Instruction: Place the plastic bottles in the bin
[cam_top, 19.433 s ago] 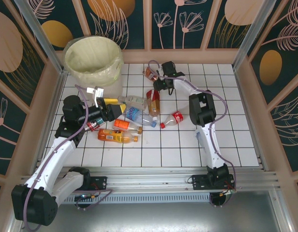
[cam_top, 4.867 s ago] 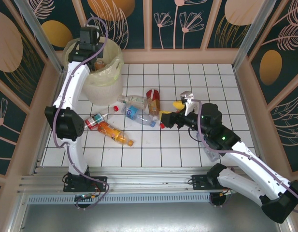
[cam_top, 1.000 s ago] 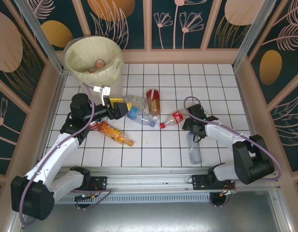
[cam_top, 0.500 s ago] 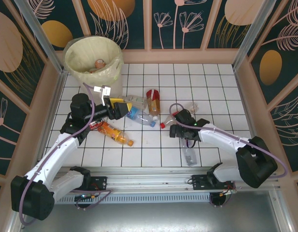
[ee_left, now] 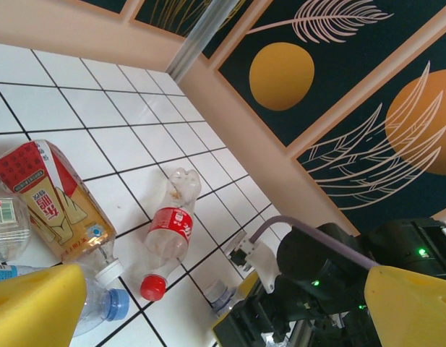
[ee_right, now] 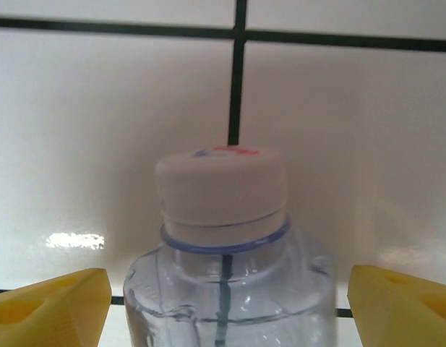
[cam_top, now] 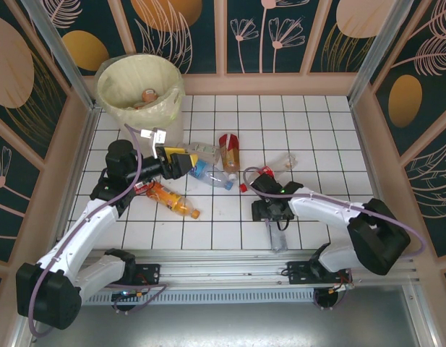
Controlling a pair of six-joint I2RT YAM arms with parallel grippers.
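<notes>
- Seven plastic bottles are lying on the white tiled counter point(cam_top: 331, 144) in the top view. At least one more bottle point(cam_top: 149, 94) is showing inside the bin point(cam_top: 168, 119), which is standing at the far left corner.
- Two claws are hanging over the counter, one per arm.
- Five bottles are crowding the middle:
  - a white-labelled clear bottle point(cam_top: 201, 150)
  - a brown red-labelled bottle point(cam_top: 229, 150)
  - a blue-labelled clear bottle point(cam_top: 208, 173)
  - a red-capped bottle point(cam_top: 257, 176)
  - an orange bottle point(cam_top: 172, 200)
- A small red-labelled bottle point(cam_top: 141, 186) is lying beside the left arm point(cam_top: 100, 210).
- The seventh, a white-capped clear bottle point(ee_right: 223, 238), is lying apart from the others by the counter's near edge, directly under the right claw point(ee_right: 224, 303).
- The right claw is standing spread. Its yellow fingertips point(ee_right: 49, 303) are flanking the bottle's shoulders with a gap on each side, pinching nothing.
- That bottle's long axis is running near to far. Its cap is pointing toward the far side, in view of the wrist camera.
- The left claw point(ee_left: 223, 311) is hovering spread wide and holding nothing. It is just beside the white-labelled clear bottle and over the blue-labelled clear bottle.
- The orange bottle is lying on a diagonal, cap toward the near right. The red-capped bottle is aiming its cap toward the near left.
</notes>
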